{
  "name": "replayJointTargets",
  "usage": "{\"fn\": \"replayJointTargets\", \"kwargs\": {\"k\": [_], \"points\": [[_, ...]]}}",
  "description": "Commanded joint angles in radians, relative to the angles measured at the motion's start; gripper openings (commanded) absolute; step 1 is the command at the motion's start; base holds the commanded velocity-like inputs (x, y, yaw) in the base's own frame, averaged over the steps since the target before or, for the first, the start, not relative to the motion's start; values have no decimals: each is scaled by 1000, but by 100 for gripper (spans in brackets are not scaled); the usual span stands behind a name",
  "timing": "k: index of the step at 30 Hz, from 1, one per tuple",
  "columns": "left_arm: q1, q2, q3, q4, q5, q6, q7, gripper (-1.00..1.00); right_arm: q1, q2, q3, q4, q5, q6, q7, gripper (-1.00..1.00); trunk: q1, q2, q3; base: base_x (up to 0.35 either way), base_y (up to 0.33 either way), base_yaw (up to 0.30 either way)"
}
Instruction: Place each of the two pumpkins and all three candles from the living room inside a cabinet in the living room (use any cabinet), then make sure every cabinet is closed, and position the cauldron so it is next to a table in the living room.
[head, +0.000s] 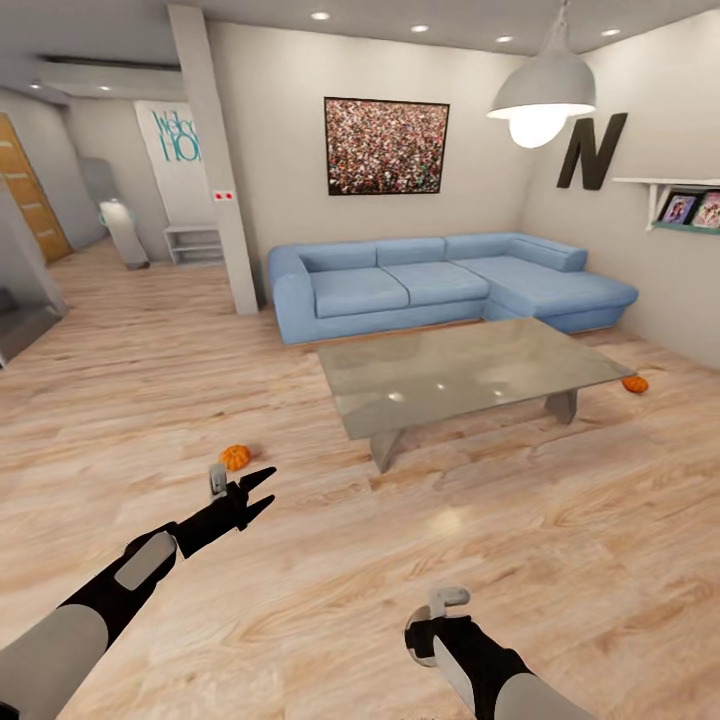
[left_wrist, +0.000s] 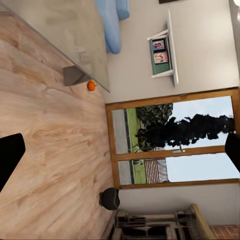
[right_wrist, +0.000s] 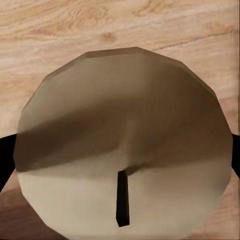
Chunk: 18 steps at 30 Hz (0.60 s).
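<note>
While the robot faced the living room: both arms hung low in frame.
Left gripper (head: 258, 494): jaws spread, empty.
Right gripper (head: 447, 607): jaws clamped on a candle (right_wrist: 125, 145).
Pumpkins: one (head: 234, 457) on floor left of centre; another (head: 634, 384) right, beyond the glass coffee table (head: 470, 370).
Cauldron (left_wrist: 109, 199): by the window.
Risk: candle could slip in transit.

Orange pumpkins (head: 235, 457), blue sofa (head: 440, 280), grey table (head: 470, 370), pale wood-grain floor (head: 300, 600)
</note>
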Motion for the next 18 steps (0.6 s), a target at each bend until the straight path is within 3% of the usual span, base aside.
{"fn": "replayJointTargets", "kwargs": {"k": [1, 18], "points": [[0, 0, 0, 0, 0, 0, 0, 100, 0, 0, 0, 0, 1, 0, 0, -100, 0, 0, 0, 0, 0, -282], [0, 0, 2, 0, 0, 2, 0, 100, 0, -1, 0, 0, 1, -2, 0, -100, 0, 0, 0, 0, 0, -282]]}}
